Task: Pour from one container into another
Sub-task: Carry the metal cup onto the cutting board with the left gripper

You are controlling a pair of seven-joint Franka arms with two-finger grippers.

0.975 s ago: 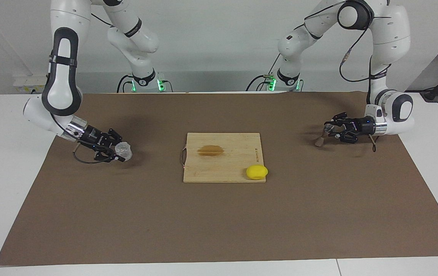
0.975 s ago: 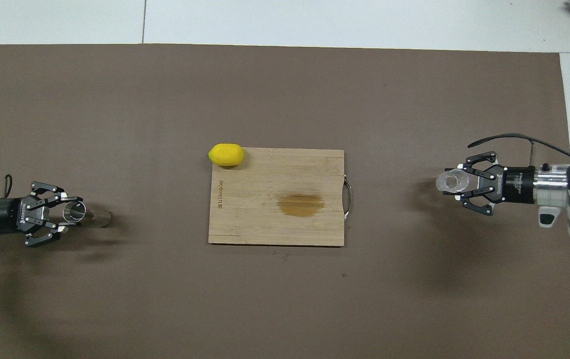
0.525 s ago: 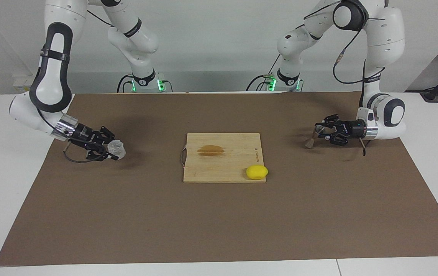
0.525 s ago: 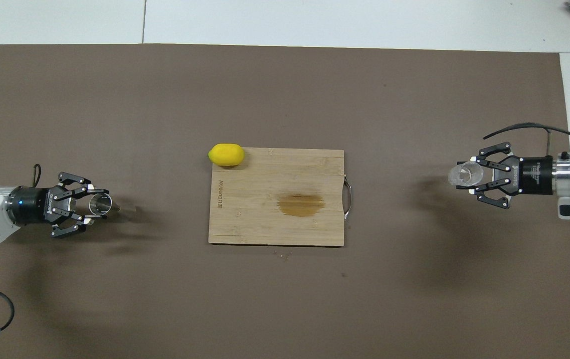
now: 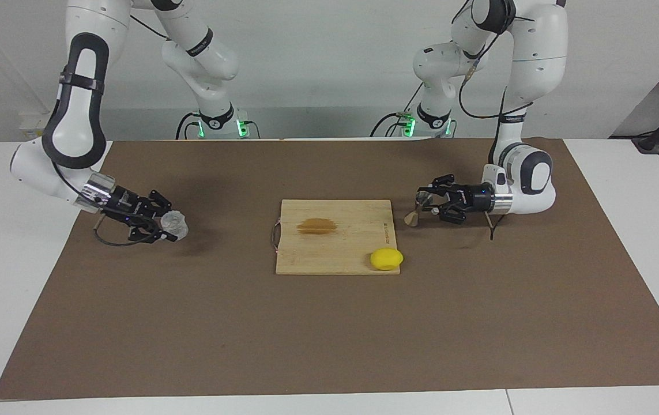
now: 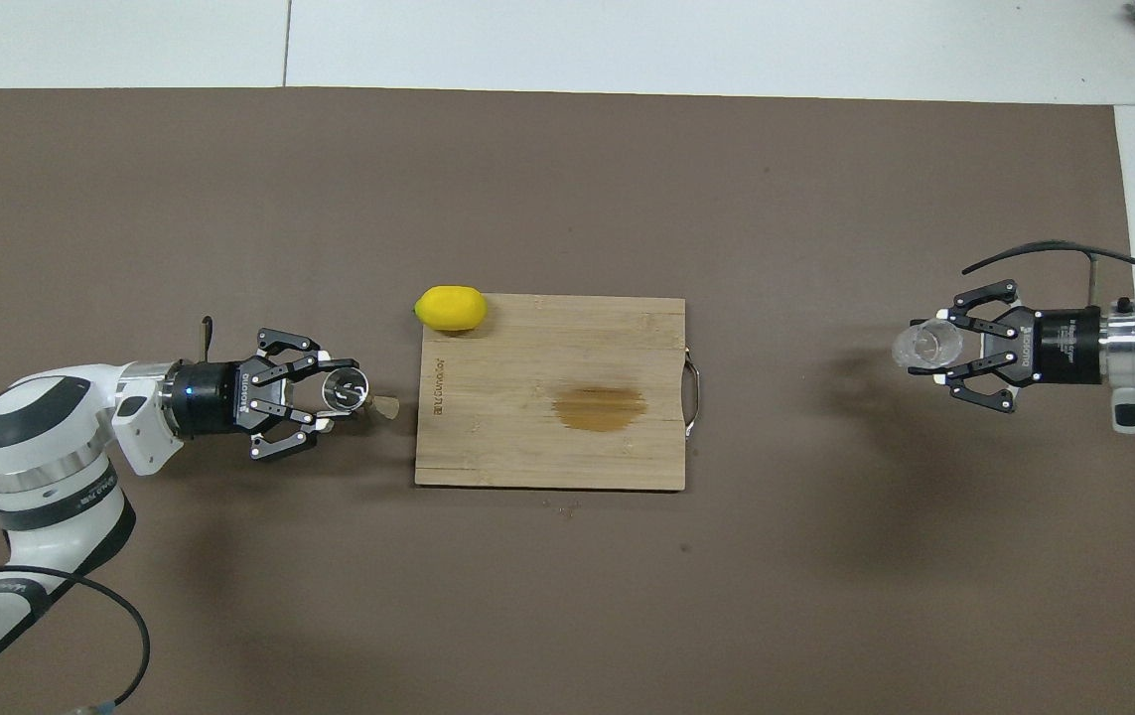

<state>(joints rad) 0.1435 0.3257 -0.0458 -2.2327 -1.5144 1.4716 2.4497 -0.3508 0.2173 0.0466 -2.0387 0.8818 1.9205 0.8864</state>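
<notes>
Between the two hands, the only things on the brown-covered tabletop (image 5: 329, 334) are the flat rectangular wooden cutting board (image 5: 335, 237) and the oval yellow lemon (image 5: 387, 259) at its corner farthest from the robots. The left hand (image 5: 426, 203) holds the silver-grey metal jigger (image 5: 417, 208) just beside that board's edge.

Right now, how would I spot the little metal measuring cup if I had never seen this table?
Find the wooden cutting board mid-table on the brown mat. Just off the board's edge toward the left arm's end, the left gripper holds the metal jigger above the mat. It is silver and hourglass-shaped, unlike the yellow lemon or the clear plastic cup in the right gripper.
</notes>
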